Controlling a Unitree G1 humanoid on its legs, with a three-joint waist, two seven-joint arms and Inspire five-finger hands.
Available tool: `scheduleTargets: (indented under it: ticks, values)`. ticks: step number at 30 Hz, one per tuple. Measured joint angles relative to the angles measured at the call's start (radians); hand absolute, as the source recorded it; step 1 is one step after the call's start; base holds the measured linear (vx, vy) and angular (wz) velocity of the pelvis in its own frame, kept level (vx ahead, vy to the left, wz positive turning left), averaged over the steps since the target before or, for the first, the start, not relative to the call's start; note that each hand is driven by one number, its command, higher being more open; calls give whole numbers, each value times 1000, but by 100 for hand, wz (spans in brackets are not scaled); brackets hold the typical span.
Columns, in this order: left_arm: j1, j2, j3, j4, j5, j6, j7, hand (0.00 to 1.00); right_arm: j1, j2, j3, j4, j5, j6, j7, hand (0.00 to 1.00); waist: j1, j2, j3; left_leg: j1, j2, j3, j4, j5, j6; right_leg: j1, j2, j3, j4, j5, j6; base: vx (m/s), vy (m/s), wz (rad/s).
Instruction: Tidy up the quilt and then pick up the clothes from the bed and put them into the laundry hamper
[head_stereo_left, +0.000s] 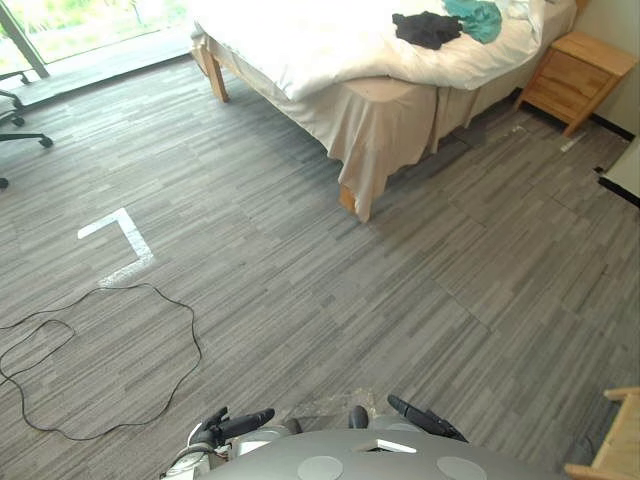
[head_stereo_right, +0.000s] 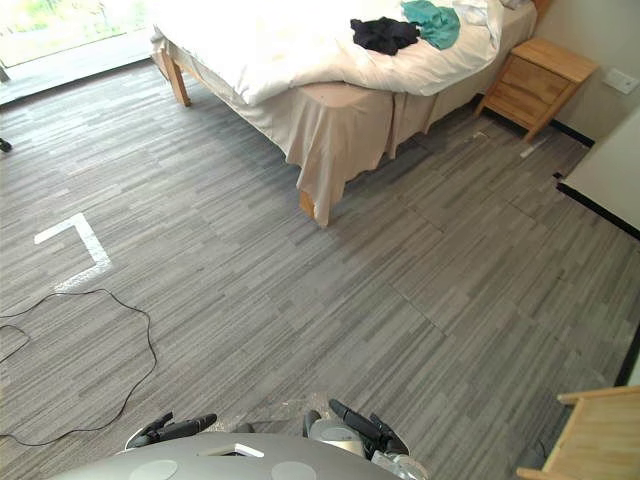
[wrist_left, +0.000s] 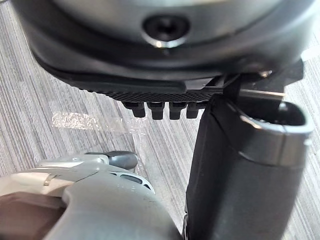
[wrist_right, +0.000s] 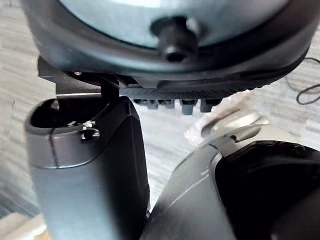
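Looks like pretty much zero progress, judging from the head views. Parked well apart from the bed (head_stereo_left: 390, 100), with a wide stretch of grey floor (head_stereo_left: 330, 300) in between.

Over on the bed: white quilt (head_stereo_left: 300, 45) lying rumpled and slumping over the near side and corner, so counting that step as not done. On top of it toward the far end, near the wooden nightstand (head_stereo_left: 578, 75): a black garment (head_stereo_left: 428, 29) and a teal garment (head_stereo_left: 476, 17), touching each other, nowhere near either hand.

Down at the bottom edge of the head views: left hand (head_stereo_left: 238, 424) and right hand (head_stereo_left: 422, 416), held low and close in, fingers out straight and relaxed, gripping nothing. Same story in both wrist views, just bare floor past the fingertips, no cloth anywhere.

Also a light wooden frame (head_stereo_left: 618, 440) poking in at the lower right corner. Might belong to the laundry hamper, honestly can't tell from this.

So, best guess at what's left:
- close the gap to the bed
- pull the quilt flat and square it up
- grab the black and teal pieces
- carry them to the hamper and drop them in

Basically the whole job ahead, with nothing to tick off yet.
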Motion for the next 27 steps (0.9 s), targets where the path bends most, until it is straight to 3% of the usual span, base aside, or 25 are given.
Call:
scheduleTargets:
  ticks: [2,3,4,7,8,9,10,11,13,14,15,16,17,18,19,20,21,22,23,24,25,27]
  values:
    - [-18,8,-3,1,2,-23,3,100,-16,12,-20,-13,21,1,3,100,-3,-2,45,-18,25,26,76,-39,3,-120,-15,-44,242,2,9,-83,-39,-34]
    - [-29,18,-4,1,1,-29,9,100,-25,22,-41,-13,19,2,9,100,-6,-15,60,-10,38,36,116,-58,7,-156,-32,-82,334,-12,-2,12,-63,-27]
    - [-33,25,-14,1,1,-29,15,100,-26,31,-60,-13,17,2,11,100,-10,-18,64,-8,62,40,159,-83,-13,-157,-44,-127,354,-45,-19,69,-73,-25]
    - [-62,35,-64,2,2,-17,28,100,-32,28,-86,-29,-12,5,32,100,-24,5,81,-9,143,49,219,-135,-48,-162,-34,-182,242,-74,-33,162,-132,-26]
    - [-79,37,-86,2,1,-8,29,100,-39,24,-97,-48,-14,5,45,100,-31,21,103,-8,181,61,228,-150,-69,-193,-29,-189,155,-56,-10,225,-209,-55]
    - [-95,39,-98,3,2,5,28,100,-47,14,-100,-59,-14,5,72,100,-34,32,122,0,210,83,227,-162,-89,-230,-26,-171,16,1,30,242,-221,-65]
    - [-96,42,-103,3,1,5,28,100,-49,12,-103,-67,-14,5,85,100,-36,30,131,11,216,94,224,-169,-100,-250,-34,-162,-52,43,52,391,-311,-78]
    - [-96,57,-106,4,1,10,26,100,-58,19,-130,-87,-26,5,120,100,-50,7,162,79,217,128,220,-204,-154,-301,-82,-129,-129,88,85,383,-284,-53]
    - [-95,59,-106,14,0,21,26,100,-65,36,-172,-89,-55,4,130,100,-64,5,176,142,234,141,225,-239,-190,-287,-104,-102,-134,87,83,529,-418,-12]
    - [-89,30,-99,15,-4,26,27,100,-66,44,-241,-86,-67,5,134,100,-89,62,168,222,317,140,227,-298,-165,-284,-70,-112,-15,151,45,675,-547,32]
    - [-85,19,-85,15,-10,26,27,100,-65,41,-271,-85,-72,5,135,100,-107,90,152,230,349,132,229,-312,-100,-305,-48,-123,53,143,35,702,-554,48]
    - [-76,4,-70,12,-13,25,26,100,-65,39,-291,-85,-87,4,143,100,-114,97,133,223,366,113,251,-293,-46,-326,-32,-128,115,132,18,500,-418,30]
    - [-79,-15,-46,2,-14,24,21,100,-70,36,-312,-84,-110,4,140,100,-110,112,128,197,399,79,327,-223,-17,-349,-18,-126,195,97,-35,656,-537,-5]
    - [-78,-38,-29,-19,-16,20,17,100,-77,7,-310,-82,-167,4,118,100,-101,136,114,131,455,31,475,-77,4,-335,29,-145,220,28,-90,682,-540,-27]
    - [-80,-40,-26,-25,-15,17,16,100,-81,-3,-299,-81,-182,4,113,100,-101,144,112,91,467,4,548,-15,-12,-322,49,-142,210,4,-107,740,-433,-38]
    - [-84,-45,-13,-28,-15,7,5,100,-99,-26,-270,-63,-204,2,99,100,-99,155,120,14,463,-55,715,-18,-61,-280,83,-137,170,-11,-122,760,-357,-27]
    - [-95,-53,6,-30,-11,-13,-9,100,-121,-58,-238,-19,-221,-2,73,100,-96,163,139,-77,429,-114,927,-81,-124,-186,129,-117,90,-18,-140,906,-381,-27]
    - [-97,-53,16,-55,-2,-32,-21,100,-136,-78,-217,33,-252,1,48,100,-79,145,161,-143,373,-129,1073,-147,-139,-64,158,-96,13,-19,-154,730,-285,-19]
    - [-96,-54,25,-74,-3,-39,-32,100,-135,-82,-202,56,-269,-1,38,100,-66,127,172,-176,336,-129,1109,-178,-133,-1,166,-85,-25,-21,-158,708,-253,-23]
    - [-96,-49,30,-116,8,-56,-51,100,-131,-85,-186,79,-338,-24,17,100,-38,117,178,-244,270,-104,1100,-220,-126,100,176,-68,-77,-18,-159,685,-231,-47]
    - [-97,-56,37,-152,14,-66,-69,100,-133,-90,-180,71,-385,-42,-4,100,-5,103,182,-324,229,-51,1032,-241,-105,164,186,-38,-116,-19,-157,682,-220,-59]
    - [-102,-65,50,-190,26,-66,-99,100,-138,-88,-179,12,-415,-75,-14,100,21,101,186,-433,189,39,877,-239,-90,259,188,0,-169,-35,-131,763,-170,-75]
